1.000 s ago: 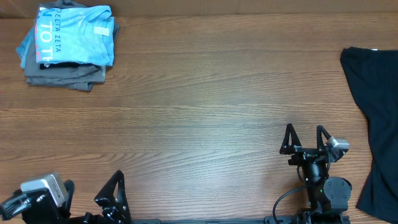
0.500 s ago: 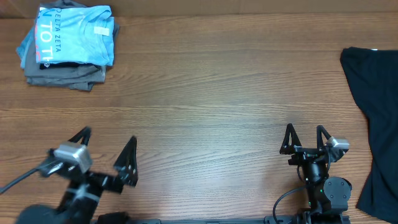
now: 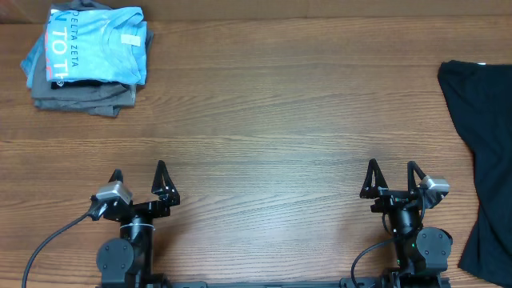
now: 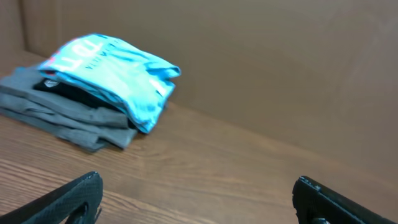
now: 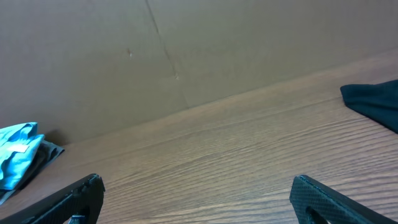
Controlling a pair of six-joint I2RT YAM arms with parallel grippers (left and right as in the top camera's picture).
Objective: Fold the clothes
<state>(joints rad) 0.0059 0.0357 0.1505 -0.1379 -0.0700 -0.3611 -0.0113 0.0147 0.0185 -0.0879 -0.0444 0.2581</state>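
The clothes, a light blue T-shirt [image 3: 96, 44] with white lettering, lie folded on top of a pile at the table's far left corner. The left wrist view shows the T-shirt [image 4: 112, 68] far ahead on the left, and the right wrist view catches its edge [image 5: 15, 155]. My left gripper [image 3: 138, 170] stands open at the front left with nothing between its fingers [image 4: 198, 180]. At the front right my right gripper [image 3: 392, 164] is also open and empty [image 5: 197, 180]. Both are far from the pile.
Grey garments [image 3: 80, 98] lie folded under the blue T-shirt, with a strip of black cloth [image 4: 68, 93] between them. A dark garment [image 3: 484, 152] lies spread at the table's right edge, near the right arm. A brown wall [image 5: 186, 56] backs the table.
The left arm has swung from the front left corner to a stand facing the far side, jaws wide throughout. The right arm and the garments have not moved.
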